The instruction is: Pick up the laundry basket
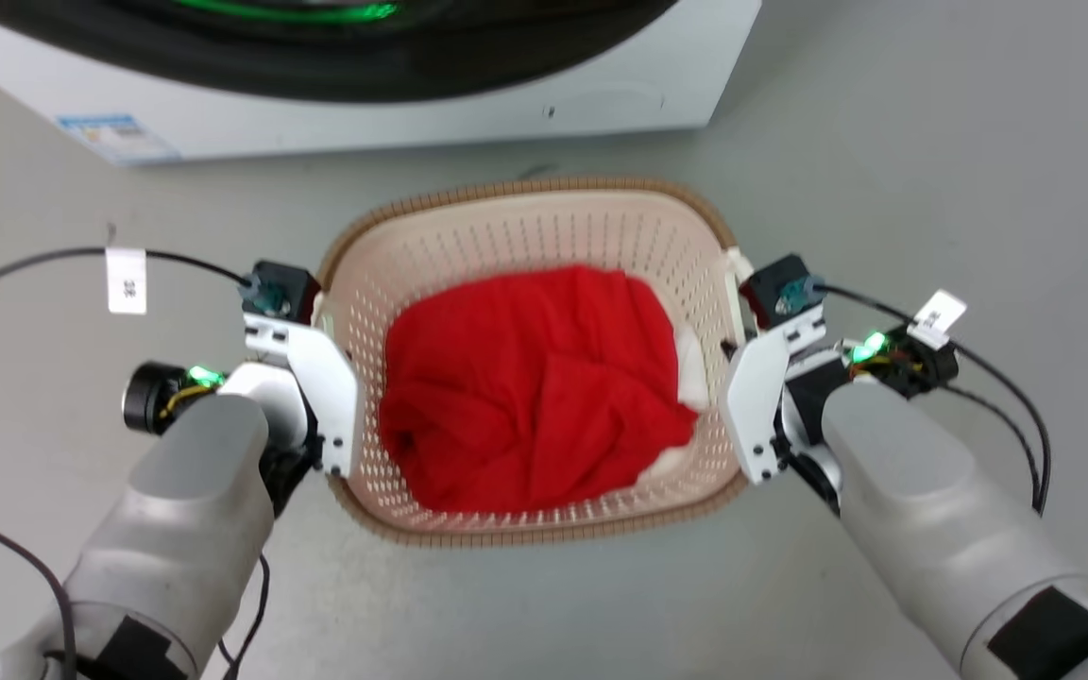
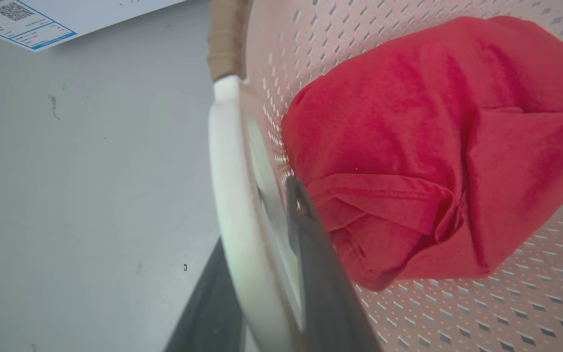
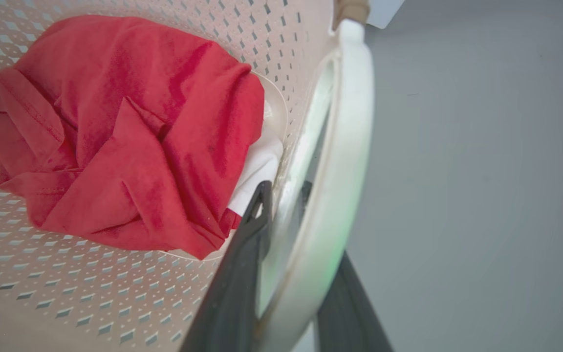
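The laundry basket (image 1: pixel 525 231) sits in the middle of the head view on the grey floor (image 1: pixel 912 161), just below the washing machine (image 1: pixel 468 109) that runs along the top edge. A crumpled red garment (image 1: pixel 535 387) lies inside it, with a bit of white cloth (image 1: pixel 688 364) peeking out at its right

The reach and the grasp look done. The left gripper (image 1: pixel 322 397) is at the basket's left side and the right gripper (image 1: pixel 756 406) at its right side. In the left wrist view one dark finger (image 2: pixel 320 283) lies inside the basket wall and the other outside, with the white handle (image 2: pixel 227 195) clamped between them. The right wrist view shows the same hold: a finger (image 3: pixel 235 283) inside, its partner outside, closed around that side's handle (image 3: pixel 345 146)

What is left, as I judge it, is the lift itself. Whether the basket's base is off the floor I cannot tell from these pictures. Both arms should rise evenly, or the basket may tilt and spill the clothes
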`<state>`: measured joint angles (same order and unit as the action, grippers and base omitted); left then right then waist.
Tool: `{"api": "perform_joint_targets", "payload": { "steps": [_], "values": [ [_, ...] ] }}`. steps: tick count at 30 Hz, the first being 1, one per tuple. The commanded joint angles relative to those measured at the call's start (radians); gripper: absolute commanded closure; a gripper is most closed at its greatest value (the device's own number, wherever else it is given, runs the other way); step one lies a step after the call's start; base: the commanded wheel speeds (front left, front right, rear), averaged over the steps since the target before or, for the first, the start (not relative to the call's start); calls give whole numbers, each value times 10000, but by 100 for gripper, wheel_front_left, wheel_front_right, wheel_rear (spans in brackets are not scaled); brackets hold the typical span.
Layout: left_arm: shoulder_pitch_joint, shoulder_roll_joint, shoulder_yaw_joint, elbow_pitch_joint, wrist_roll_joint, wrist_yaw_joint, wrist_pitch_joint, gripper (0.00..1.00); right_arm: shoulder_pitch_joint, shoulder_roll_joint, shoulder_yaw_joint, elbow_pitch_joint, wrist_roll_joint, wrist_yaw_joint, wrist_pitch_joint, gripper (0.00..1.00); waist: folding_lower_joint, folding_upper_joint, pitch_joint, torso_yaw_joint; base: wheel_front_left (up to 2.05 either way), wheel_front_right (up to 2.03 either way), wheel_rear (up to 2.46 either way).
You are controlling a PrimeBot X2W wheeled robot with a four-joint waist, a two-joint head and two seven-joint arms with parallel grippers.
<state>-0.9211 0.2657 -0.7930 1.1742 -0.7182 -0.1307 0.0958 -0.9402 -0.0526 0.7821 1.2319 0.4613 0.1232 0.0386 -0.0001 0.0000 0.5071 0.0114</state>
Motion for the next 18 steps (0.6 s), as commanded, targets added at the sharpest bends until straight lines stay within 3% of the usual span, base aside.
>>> {"api": "perform_joint_targets", "payload": {
  "steps": [1,18],
  "values": [
    [149,45,-159,-133,-125,14,57,100,376,41,246,-30,133,135,149,100,1,0,-767,-248,0,0,0],
    [1745,172,-1544,-306,-1622,1,1002,100,2002,34,1554,34,1635,134,925,100,1,0,-3462,-732,0,0,0]
  ]
}}
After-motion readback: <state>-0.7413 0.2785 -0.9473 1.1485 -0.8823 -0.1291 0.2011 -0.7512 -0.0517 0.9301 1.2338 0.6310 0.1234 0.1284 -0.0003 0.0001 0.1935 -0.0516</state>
